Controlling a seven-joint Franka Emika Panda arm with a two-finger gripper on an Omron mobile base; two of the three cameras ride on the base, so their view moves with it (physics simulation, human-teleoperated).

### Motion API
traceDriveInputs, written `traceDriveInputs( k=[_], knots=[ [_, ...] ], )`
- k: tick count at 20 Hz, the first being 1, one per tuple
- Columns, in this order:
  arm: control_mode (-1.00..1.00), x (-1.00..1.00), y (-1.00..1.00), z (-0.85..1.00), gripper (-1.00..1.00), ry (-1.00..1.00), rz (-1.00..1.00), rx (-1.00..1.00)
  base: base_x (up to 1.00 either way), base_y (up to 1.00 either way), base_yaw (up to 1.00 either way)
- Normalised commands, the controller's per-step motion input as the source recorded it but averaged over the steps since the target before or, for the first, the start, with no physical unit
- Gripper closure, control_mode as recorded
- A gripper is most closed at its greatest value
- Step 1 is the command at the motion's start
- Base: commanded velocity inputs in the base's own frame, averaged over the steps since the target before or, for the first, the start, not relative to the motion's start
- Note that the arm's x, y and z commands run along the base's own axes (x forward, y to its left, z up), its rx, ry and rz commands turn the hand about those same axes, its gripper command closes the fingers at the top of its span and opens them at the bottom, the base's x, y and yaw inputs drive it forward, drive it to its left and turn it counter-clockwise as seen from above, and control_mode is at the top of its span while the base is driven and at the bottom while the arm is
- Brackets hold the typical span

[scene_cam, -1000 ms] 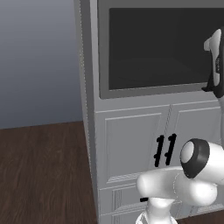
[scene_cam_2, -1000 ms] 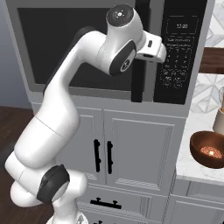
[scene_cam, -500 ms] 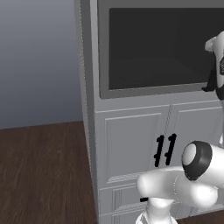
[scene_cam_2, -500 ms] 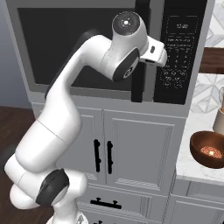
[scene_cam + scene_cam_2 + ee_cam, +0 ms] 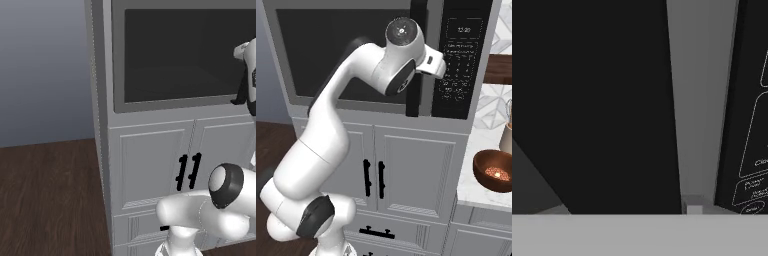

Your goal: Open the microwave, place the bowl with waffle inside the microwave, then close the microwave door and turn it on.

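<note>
The arm's claw [image 5: 417,75] presses against the closed microwave door [image 5: 351,52] by its black handle [image 5: 415,97]; its grip cannot be told. The bowl [image 5: 495,171] sits on the bench [image 5: 476,192].

microwave door [image 5: 180,55] shut, cabinet doors [image 5: 155,165] below, wood floor [image 5: 47,195]

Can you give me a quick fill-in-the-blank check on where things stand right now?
1. The microwave door is ____.
2. The bowl sits on the counter to the ____ of the microwave.
3. The keypad lies to the ____ of the black bar handle.

Missing words: shut; right; right
</note>
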Motion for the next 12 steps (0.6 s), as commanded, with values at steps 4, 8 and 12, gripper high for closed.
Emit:
traceDriveInputs(
  k=[4,8,12],
  knots=[
    [-1.00,-0.28,0.33,0.00,1.00,-0.06,0.06,0.00,0.00,0.00,0.00],
    [-1.00,-0.98,0.36,0.03,1.00,-0.16,0.19,0.00,0.00,0.00,0.00],
    [-1.00,-1.00,0.36,0.01,1.00,-0.17,0.23,0.00,0.00,0.00,0.00]
  ],
)
